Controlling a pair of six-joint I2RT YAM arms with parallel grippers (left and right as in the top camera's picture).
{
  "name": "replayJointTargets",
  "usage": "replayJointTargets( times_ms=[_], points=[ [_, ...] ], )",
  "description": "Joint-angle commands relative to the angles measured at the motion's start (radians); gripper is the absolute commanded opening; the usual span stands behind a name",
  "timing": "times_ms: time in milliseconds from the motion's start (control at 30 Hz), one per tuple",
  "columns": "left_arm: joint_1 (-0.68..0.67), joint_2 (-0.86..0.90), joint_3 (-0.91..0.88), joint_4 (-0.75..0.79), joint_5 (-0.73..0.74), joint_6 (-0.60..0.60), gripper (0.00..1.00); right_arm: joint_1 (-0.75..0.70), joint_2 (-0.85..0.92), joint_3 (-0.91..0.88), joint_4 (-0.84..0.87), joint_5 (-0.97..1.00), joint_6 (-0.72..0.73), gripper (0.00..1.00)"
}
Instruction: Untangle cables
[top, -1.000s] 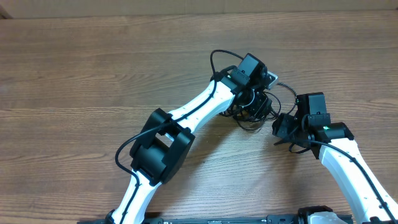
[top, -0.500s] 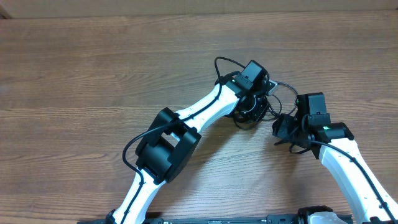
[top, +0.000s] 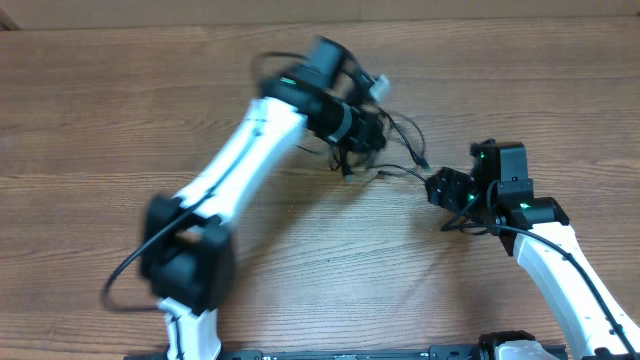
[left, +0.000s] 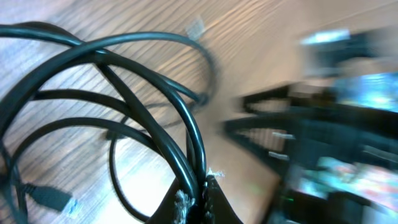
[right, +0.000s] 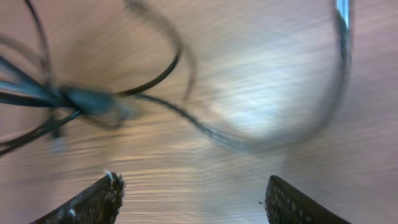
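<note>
The cables (top: 402, 142) are thin black cords, pulled out in loops between the two arms at the middle back of the table. My left gripper (top: 372, 130) is shut on several strands of them (left: 155, 81) and its tips (left: 198, 198) pinch the cords together. A small plug (left: 53, 198) hangs at the lower left of that view. My right gripper (top: 441, 187) is just right of the bundle, open (right: 193, 202), with nothing between its fingers. Ahead of it lies a knot of cords (right: 87, 99) and a blurred loop. A silvery plug end (right: 342, 9) shows at the top right.
The wooden table (top: 120, 120) carries nothing else. The left arm (top: 240, 150) stretches diagonally from the front left, blurred with motion. The right arm (top: 560, 260) comes in from the front right, and its thicker wire runs along it.
My left gripper has shut on the cables and swung up and to the left, dragging the bundle with it. My right gripper has opened wider and shifted slightly left.
</note>
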Motion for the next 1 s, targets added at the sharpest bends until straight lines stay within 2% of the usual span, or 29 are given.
replayJointTargets(
  times_ms=[0,167,500,700,800,833,967],
  points=[
    [0.048,-0.107,0.009,-0.042,0.347,0.131,0.04,-0.002,0.001,-0.001,0.095,-0.332,-0.122,0.72],
    [0.083,-0.121,0.009,-0.116,0.491,0.204,0.04,-0.002,0.001,-0.001,0.216,-0.497,-0.122,0.73],
    [0.095,-0.121,0.009,-0.204,0.468,0.237,0.04,-0.002,0.001,-0.001,0.267,-0.500,-0.122,0.75],
    [0.095,-0.121,0.009,-0.256,0.526,0.263,0.04,-0.002,0.001,-0.001,0.371,-0.500,-0.076,0.75],
    [0.103,-0.121,0.009,-0.285,0.391,0.281,0.04,-0.003,0.001,0.000,0.418,-0.482,-0.073,0.73],
    [0.107,-0.121,0.009,-0.303,0.292,0.280,0.04,-0.004,0.001,0.000,0.425,-0.463,-0.062,0.74],
    [0.109,-0.121,0.009,-0.368,0.044,0.278,0.04,-0.004,0.001,0.000,0.444,-0.455,-0.058,0.77]
  ],
)
